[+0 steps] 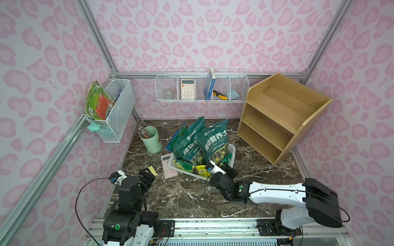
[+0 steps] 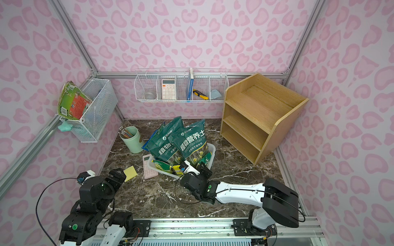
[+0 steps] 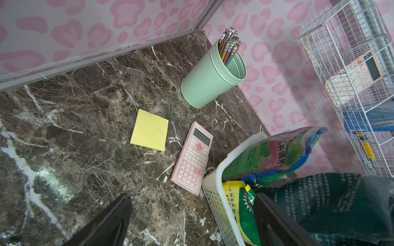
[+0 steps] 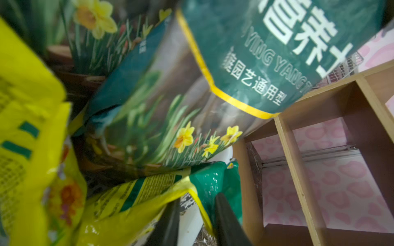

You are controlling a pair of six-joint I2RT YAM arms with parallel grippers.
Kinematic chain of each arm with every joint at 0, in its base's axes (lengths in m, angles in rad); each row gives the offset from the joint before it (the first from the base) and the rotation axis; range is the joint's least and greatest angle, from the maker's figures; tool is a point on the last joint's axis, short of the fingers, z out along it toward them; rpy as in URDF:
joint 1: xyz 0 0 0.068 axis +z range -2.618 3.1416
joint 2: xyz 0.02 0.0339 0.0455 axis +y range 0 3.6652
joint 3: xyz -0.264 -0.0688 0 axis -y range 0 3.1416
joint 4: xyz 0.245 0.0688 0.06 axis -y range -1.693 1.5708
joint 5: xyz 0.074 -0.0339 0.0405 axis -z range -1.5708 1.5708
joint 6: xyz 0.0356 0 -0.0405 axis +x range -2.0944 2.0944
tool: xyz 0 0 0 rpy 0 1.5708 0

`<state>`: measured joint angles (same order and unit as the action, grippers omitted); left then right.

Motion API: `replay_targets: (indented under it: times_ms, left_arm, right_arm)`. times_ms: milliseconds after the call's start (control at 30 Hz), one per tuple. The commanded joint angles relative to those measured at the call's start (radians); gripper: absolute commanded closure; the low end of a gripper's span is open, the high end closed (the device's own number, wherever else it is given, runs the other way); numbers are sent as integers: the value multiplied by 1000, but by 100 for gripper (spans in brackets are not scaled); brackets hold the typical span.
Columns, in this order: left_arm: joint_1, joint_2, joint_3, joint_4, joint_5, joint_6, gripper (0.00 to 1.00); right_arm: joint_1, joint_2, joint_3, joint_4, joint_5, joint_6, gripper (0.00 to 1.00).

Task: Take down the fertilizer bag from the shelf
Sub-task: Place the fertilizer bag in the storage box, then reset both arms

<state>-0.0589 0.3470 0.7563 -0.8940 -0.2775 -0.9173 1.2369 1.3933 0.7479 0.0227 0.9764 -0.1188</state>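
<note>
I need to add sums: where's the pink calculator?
In both top views the pink calculator lies on the table just left of the white basket, near the yellow sticky notes.

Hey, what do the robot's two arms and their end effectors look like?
Both arms mix black joints and white shells; the right arm shows a long white link, the left arm mostly black housings. Joints carry green dots; thin black cables loop alongside. The left end effector and right end effector are black.
</note>
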Motion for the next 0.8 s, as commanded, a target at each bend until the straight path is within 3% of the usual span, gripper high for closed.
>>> replay_targets:
  times_ms: [0, 100, 200, 367, 467, 567, 600, 633, 667, 767]
  left_arm:
    - [6, 42, -26, 69, -19, 9, 1]
    - [37, 95, -13, 79, -6, 19, 1]
    - [64, 131, -33, 85, -95, 2, 1]
    - [191, 153, -247, 287, -55, -21, 1]
    - [197, 180, -303, 316, -193, -19, 1]
    - [182, 193, -460, 479, -367, -34, 1]
    - [186, 178, -449, 454, -363, -80, 1]
    - [181, 157, -440, 513, -310, 41, 1]
    - [164, 147, -447, 571, -302, 124, 2]
    - [140, 131, -463, 594, -417, 152, 1]
  right_arm:
    - [-5, -162, -114, 238, -145, -1, 1]
    - [-12, -402, -249, 371, -149, -28, 1]
    - [-87, -671, -356, 380, -126, 78, 1]
    - [-465, -1099, -665, 486, -374, 265, 1]
    - [-656, -1257, -760, 475, -431, 336, 0]
    - [-802, -1309, -756, 378, -491, 398, 0]
    - [-833, -1296, -756, 369, -517, 413, 0]
    - [-865, -1262, -756, 377, -556, 425, 0]
    - [-888, -1202, -752, 396, -593, 430, 0]
    - [-940, -878, -685, 463, -705, 410, 0]
